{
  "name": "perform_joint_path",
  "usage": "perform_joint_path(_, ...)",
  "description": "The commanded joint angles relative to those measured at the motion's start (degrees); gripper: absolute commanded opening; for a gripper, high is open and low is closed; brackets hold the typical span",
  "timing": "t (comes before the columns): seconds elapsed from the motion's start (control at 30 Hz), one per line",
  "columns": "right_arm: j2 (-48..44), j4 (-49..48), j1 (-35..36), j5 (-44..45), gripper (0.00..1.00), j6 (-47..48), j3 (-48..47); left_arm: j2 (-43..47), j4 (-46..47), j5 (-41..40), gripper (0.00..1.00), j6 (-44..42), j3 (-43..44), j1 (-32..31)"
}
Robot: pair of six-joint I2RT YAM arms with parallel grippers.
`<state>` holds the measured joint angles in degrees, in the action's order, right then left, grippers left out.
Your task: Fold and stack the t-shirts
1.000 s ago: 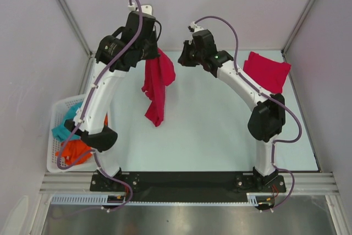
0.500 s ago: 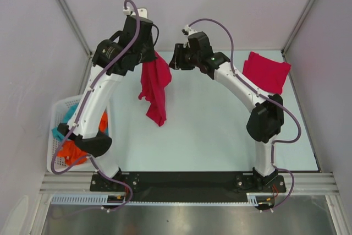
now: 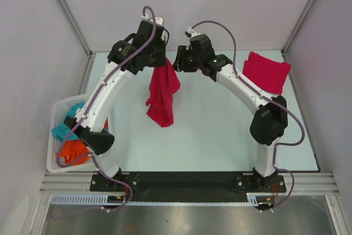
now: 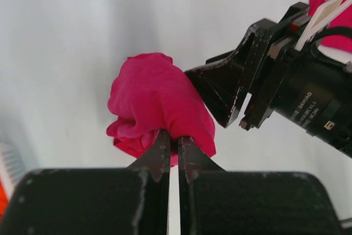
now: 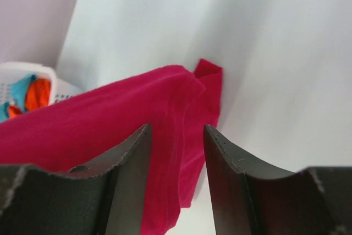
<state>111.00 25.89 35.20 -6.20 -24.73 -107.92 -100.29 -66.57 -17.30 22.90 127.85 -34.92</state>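
"Crimson t-shirt [image 3: 162, 94], location?"
"Hanging above the surface [image 3: 220, 130], centre-far, clamped in the left pincer [image 4: 175, 138]. Right pincer [image 5: 176, 130] just beside it, jaws apart, empty. Second t-shirt [image 3: 266, 71] lies far right."

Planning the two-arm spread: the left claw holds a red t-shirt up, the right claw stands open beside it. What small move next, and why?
Probably open the left claw and let the t-shirt drop. It hangs bunched from the shut left claw, and red fabric shows between the open right jaws; two fresh grips could then spread it.
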Motion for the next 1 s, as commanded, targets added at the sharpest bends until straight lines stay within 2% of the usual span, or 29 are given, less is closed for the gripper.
perform_joint_path(0.0, -7.55, -1.02, -3.64, 5.75, 0.48, 0.56, 2.88, -0.96, 8.38, 9.20, 0.00, -2.06, -1.73, -1.29)
perform_joint_path(0.13, -10.18, -0.14, -5.84, 7.85, 0.48, 1.00, 3.50, -2.80, 9.44, 14.39, 0.00, -3.73, -1.29, -2.43)
perform_joint_path(0.17, -10.54, -0.05, -6.37, 8.13, 0.48, 1.35, 3.59, -2.81, 9.52, 15.53, 0.05, -4.17, -1.38, -2.70)
perform_joint_path(0.2, -10.72, -0.05, -6.55, 8.22, 0.48, 1.53, 3.85, -2.54, 9.52, 15.72, 0.18, -4.61, -1.55, -2.87)
perform_joint_path(0.23, -10.80, -0.05, -6.72, 8.30, 0.48, 1.44, 3.86, -2.19, 9.70, 15.46, 0.55, -4.61, -1.90, -3.14)
perform_joint_path(0.27, -10.89, -0.05, -6.81, 8.13, 0.48, 1.44, 3.94, -1.41, 9.61, 13.89, 0.67, -4.79, -2.17, -3.23)
perform_joint_path(0.3, -10.72, 0.04, -6.81, 7.87, 0.48, 1.35, 3.86, -0.79, 9.53, 12.83, 0.99, -5.05, -2.60, -3.23)
perform_joint_path(0.5, -10.54, -0.14, -6.46, 6.90, 0.48, 0.56, 4.82, 0.45, 3.75, 1.51, 1.00, -4.18, -0.07, -2.88)
perform_joint_path(0.63, -10.72, 0.65, -5.58, 7.16, 0.48, 0.74, 5.61, 1.23, 0.12, -2.99, 1.00, -1.54, 0.56, -1.21)
perform_joint_path(0.83, -13.26, 1.27, -2.60, 8.39, 0.48, 0.74, 11.93, 6.68, 1.35, -3.62, 1.00, 1.62, -6.11, 2.48)
perform_joint_path(0.97, -15.81, -1.80, -0.67, 7.69, 0.48, -1.54, 21.94, 8.53, 2.14, -3.27, 1.00, 2.68, -8.84, 4.33)
